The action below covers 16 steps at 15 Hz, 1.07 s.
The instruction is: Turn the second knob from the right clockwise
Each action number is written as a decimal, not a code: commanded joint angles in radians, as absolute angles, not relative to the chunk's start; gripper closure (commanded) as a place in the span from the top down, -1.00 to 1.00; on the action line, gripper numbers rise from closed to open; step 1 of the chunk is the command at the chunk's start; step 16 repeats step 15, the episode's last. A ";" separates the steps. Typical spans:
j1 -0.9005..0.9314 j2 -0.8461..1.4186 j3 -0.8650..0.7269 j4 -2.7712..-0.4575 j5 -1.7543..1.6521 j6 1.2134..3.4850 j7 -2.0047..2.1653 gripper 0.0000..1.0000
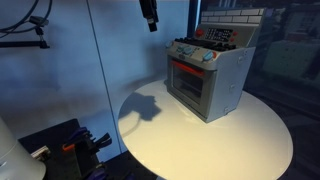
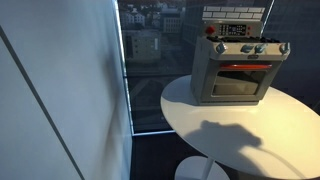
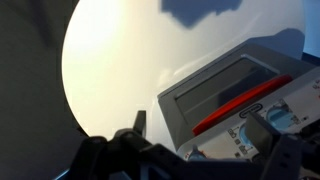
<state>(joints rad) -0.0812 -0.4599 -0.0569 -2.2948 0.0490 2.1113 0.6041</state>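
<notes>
A grey toy oven [image 1: 208, 80] with a red door handle stands on the round white table [image 1: 200, 140]. It also shows in an exterior view [image 2: 235, 75] and in the wrist view [image 3: 215, 95]. A row of blue knobs runs along its front panel. The second knob from the right is in both exterior views [image 1: 200, 55] [image 2: 262, 48]. My gripper [image 1: 150, 15] hangs high in the air, left of the oven and apart from it. In the wrist view my gripper [image 3: 200, 140] is open and empty, with blue knobs [image 3: 280, 118] below it.
The oven's brick-patterned back panel [image 2: 238, 14] has a red button [image 2: 210, 30]. A glass wall and window stand behind the table. Dark equipment [image 1: 70, 140] sits on the floor beside the table. The arm's shadow [image 1: 145, 105] falls on the tabletop.
</notes>
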 commanded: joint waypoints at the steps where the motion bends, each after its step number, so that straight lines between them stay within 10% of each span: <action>1: -0.109 -0.475 -0.044 -2.264 0.055 1.966 0.529 1.00; 16: -0.130 -0.473 -0.029 -2.242 0.054 1.822 0.483 1.00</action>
